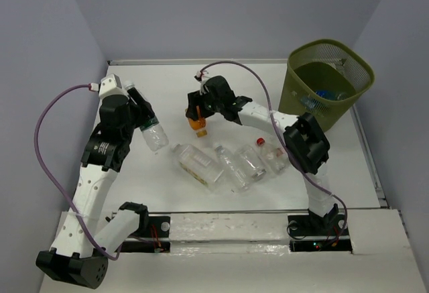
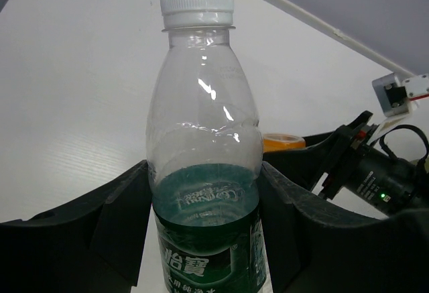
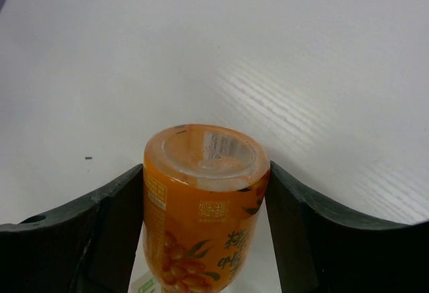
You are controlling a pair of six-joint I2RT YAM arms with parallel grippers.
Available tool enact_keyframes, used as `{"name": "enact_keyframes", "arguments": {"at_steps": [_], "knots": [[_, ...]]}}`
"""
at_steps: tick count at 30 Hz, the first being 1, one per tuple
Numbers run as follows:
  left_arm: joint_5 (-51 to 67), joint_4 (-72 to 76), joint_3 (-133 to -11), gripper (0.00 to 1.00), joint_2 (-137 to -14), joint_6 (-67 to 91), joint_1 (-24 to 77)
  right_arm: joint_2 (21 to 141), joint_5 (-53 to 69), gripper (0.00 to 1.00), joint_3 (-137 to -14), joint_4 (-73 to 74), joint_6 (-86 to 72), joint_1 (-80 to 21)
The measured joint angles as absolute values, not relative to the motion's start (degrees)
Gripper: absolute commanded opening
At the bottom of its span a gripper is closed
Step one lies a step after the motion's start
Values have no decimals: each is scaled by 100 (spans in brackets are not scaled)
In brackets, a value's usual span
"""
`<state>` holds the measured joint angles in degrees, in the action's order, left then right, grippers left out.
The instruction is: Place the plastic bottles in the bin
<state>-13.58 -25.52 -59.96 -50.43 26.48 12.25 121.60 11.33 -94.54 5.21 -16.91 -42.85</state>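
Note:
My left gripper is shut on a clear bottle with a green label and white cap. In the left wrist view the bottle sits between both fingers, cap pointing away, with the gripper around its label. My right gripper is shut on an orange-labelled bottle. In the right wrist view that bottle shows its base between the jaws of the gripper. Several clear bottles lie in a row mid-table. The olive mesh bin stands at the far right.
The row holds a squarish bottle at its left and a red-capped bottle at its right. Some bottles lie inside the bin. The right arm's forearm stretches over the row's right end. Grey walls enclose the table.

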Motion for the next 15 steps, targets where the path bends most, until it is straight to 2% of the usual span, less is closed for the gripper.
{"name": "enact_keyframes", "arguments": {"at_steps": [5, 9, 15], "knots": [[-1144, -2526, -6031, 61, -5039, 2714, 1225, 11542, 609, 43, -9651, 523, -1444, -4198], [-939, -2493, -6254, 59, -5109, 2788, 1247, 10320, 196, 43, -9675, 528, -1186, -3734], [-906, -2178, -6726, 59, -5277, 2936, 1747, 8753, -923, 43, -9701, 246, -786, -1730]]}}
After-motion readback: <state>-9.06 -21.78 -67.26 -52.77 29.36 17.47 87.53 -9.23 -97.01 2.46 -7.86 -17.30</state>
